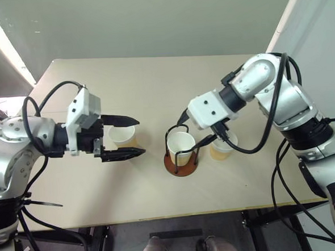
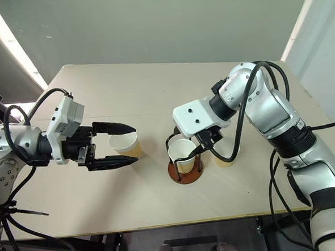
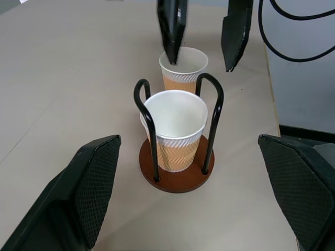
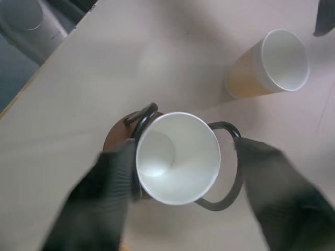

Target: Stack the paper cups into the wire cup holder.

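Filling view: beige table (image 1: 125, 82), grey wall (image 1: 149, 18).

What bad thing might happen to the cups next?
1. The right gripper is open with its fingers close on both sides of the cup in the holder. Lifting away crookedly might snag the rim or the wire cup holder and tip it.
2. The cup beside the holder stands right under that arm, so it could get knocked.
3. The left gripper, open, hangs near a third cup and might bump it.
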